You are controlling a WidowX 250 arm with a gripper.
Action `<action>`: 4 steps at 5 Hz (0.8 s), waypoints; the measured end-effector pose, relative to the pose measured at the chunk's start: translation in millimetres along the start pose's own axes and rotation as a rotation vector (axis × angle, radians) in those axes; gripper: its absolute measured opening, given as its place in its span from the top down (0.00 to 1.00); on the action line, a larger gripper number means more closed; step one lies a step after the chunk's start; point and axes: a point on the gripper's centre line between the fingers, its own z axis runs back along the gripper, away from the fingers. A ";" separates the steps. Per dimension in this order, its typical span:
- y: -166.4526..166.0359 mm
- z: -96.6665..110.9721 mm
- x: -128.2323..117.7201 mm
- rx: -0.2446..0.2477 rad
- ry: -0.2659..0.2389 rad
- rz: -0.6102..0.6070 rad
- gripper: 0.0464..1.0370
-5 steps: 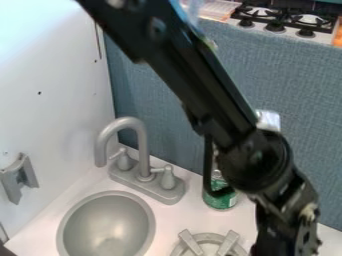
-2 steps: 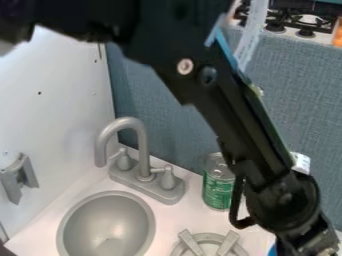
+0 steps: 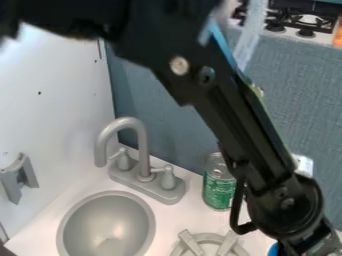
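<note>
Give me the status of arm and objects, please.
Arm at lower right, nearest blue object; contact unclear. Green can upright beside burner; arm partly blocks view.

And here's a white wall panel, bright toward its top, meeting a textured blue-grey divider at the white counter's back corner; beyond the divider, a stove with black grates!

Faucet behind sink basin; can right of faucet, behind burner grate.
</note>
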 end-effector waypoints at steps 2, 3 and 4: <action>3.2 33.0 6.9 -0.084 -0.030 0.041 0.03; 17.5 81.9 10.5 -0.039 -0.141 0.085 0.04; 37.9 100.2 7.1 -0.003 -0.154 0.134 0.04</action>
